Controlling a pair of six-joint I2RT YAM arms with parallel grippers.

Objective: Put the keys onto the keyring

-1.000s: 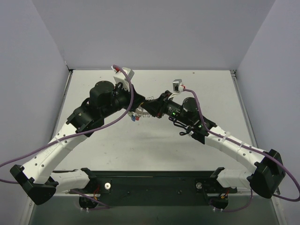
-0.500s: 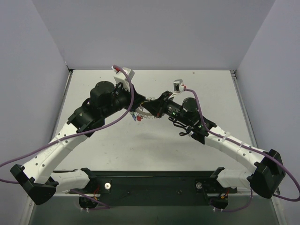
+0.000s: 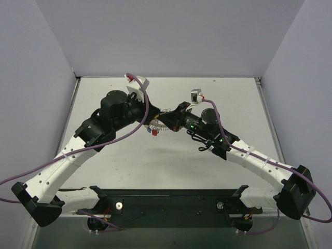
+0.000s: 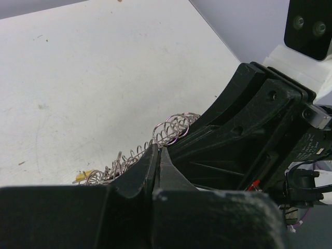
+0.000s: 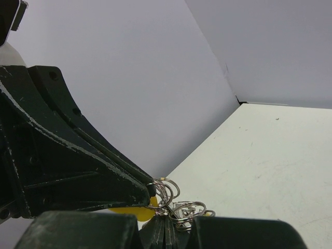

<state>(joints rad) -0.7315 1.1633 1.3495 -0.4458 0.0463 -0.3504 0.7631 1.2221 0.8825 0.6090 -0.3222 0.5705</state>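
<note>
Top external: the 2 grippers meet tip to tip above the middle of the table [image 3: 129, 166], with the keyring [image 3: 160, 126] held where they meet. Both grippers hold the keyring at nearly the same spot. A red key [image 3: 154, 132] hangs just under the keyring, near its left end. Other keys are too small to tell apart here.

Left wrist: the left gripper [image 4: 157, 155] has its fingers pressed together, pinching the keyring [image 4: 174, 129] at the tips. The coil runs out to both sides of them. A yellow key [image 4: 83, 176] sits at the keyring's far left end. The right gripper's black body touches the keyring's right side.

Right wrist: the right gripper [image 5: 167, 225] is also closed, nipping loops of the keyring [image 5: 168, 194]. The left gripper's tip touches the keyring from the left. The yellow key [image 5: 129, 211] shows just left of the keyring.
</note>
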